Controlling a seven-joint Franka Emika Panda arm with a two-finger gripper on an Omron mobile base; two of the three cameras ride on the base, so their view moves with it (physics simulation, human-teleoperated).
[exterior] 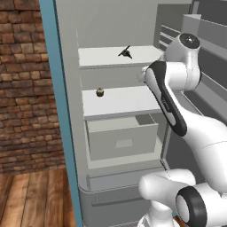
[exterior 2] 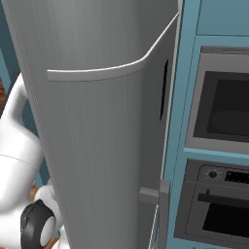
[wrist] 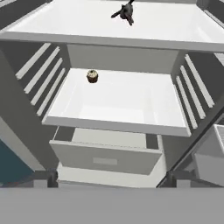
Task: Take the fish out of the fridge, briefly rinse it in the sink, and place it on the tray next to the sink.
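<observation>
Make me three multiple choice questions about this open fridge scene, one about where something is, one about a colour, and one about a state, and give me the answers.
1. Where does the small slender dark grey fish lie?
A. on the upper white shelf
B. in the pale drawer
C. in a door rack

2. What colour is the small round cupcake-like object on the lower shelf?
A. red
B. brown
C. green

3. In what state is the tall light grey fridge?
A. door shut
B. door open, fish inside
C. door open, shelves bare

Answers:
1. A, since the left base view and the hand view show the fish on the top shelf, above the cupcake-like object.
2. B, as it looks brown with a pale top in the hand view.
3. B, because the shelves and the pale drawer are exposed and the fish rests untouched on its shelf.
</observation>
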